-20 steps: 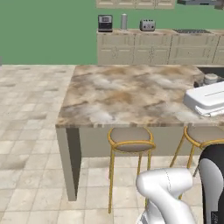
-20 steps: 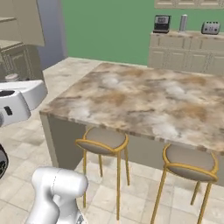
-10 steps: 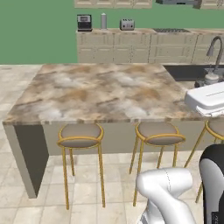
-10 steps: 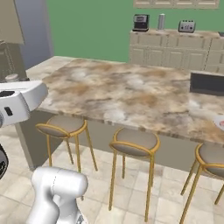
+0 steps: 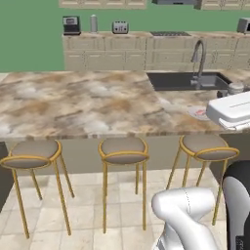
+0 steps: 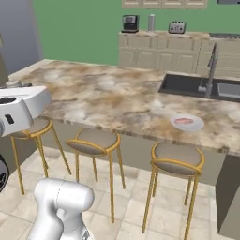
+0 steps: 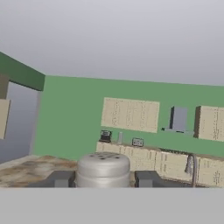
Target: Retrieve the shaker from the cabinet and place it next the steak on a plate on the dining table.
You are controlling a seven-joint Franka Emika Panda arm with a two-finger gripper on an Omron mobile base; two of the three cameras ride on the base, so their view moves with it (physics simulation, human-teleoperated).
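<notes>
Holding the shaker (image 7: 103,168) between the 2 dark fingertips (image 7: 61,178), the jaws are sitting closed snug on its grey body, 1 tip on each side, with the perforated rounded cap poking up between them in the hand view. The shaker's long axis is running upright relative to the hand, and the camera is looking level across the room toward the green wall, not down at the table.

The plate (image 6: 187,123) is lying on the marbled table (image 6: 108,93), near the front edge, just in front of the black sink (image 6: 197,86) and faucet (image 6: 210,70). The steak (image 6: 183,121) is resting flat on the plate, pinkish-red, taking up the plate's middle and leaving bare rim all around it. In the left base view the plate (image 5: 197,112) is partly tucked behind the white arm link (image 5: 232,110).

Key relation: from the plate, the held shaker is sitting off toward the stool side of the table and higher up; the arm link in the right base view (image 6: 21,110) is hanging out at the far stool end, well apart from the plate. So the carry is likely needing a sweep along the table toward the sink end, then a lowering onto bare plate beside the steak.

Judging progress: retrieval looks done, placing not yet started. Risk: tiny shaker tipping on the plate rim.
</notes>
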